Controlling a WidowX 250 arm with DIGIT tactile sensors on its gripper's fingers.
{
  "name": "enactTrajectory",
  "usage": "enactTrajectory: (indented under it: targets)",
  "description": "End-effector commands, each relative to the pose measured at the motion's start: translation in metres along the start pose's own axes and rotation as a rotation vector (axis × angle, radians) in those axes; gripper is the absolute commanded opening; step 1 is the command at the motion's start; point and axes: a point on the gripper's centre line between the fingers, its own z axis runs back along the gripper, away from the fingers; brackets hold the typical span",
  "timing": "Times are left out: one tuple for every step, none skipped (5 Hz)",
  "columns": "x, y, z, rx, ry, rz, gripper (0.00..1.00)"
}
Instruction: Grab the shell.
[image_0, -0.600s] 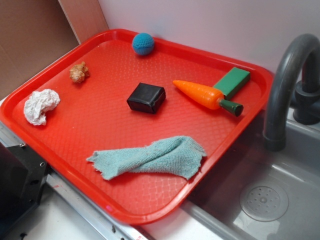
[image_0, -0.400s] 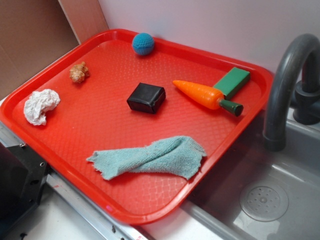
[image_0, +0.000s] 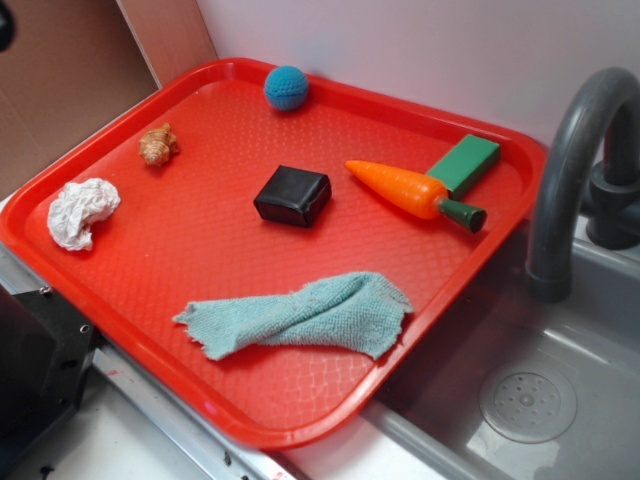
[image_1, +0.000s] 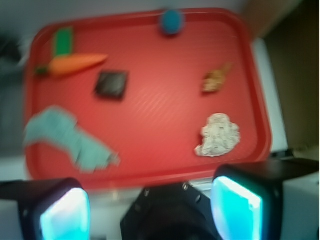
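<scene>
The shell (image_0: 157, 145) is small, tan and knobbly, and lies on the red tray (image_0: 300, 432) near its far left side. In the blurred wrist view the shell (image_1: 216, 79) shows at the right of the tray (image_1: 160, 115), just above the crumpled paper wad (image_1: 217, 135). My gripper (image_1: 150, 202) hangs high over the tray's near edge, well short of the shell. It is open, with nothing between its two glowing pads (image_1: 237, 207). In the exterior view only a dark sliver (image_0: 4, 25) shows at the top left corner.
On the tray lie a white paper wad (image_0: 82, 212), a blue ball (image_0: 286, 87), a black block (image_0: 292, 195), a toy carrot (image_0: 405, 188), a green block (image_0: 463, 163) and a teal cloth (image_0: 300, 315). A grey faucet (image_0: 575, 160) and sink (image_0: 528, 400) stand at the right.
A dark sliver has come into the top left corner of the exterior view. Nothing on the tray has moved.
</scene>
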Motion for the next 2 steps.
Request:
enactTrajectory:
  targets:
    - [0.028, 0.028, -0.033, 0.124, -0.118, 0.321, 1.0]
    - [0.063, 0.053, -0.076, 0.123, -0.065, 0.28, 1.0]
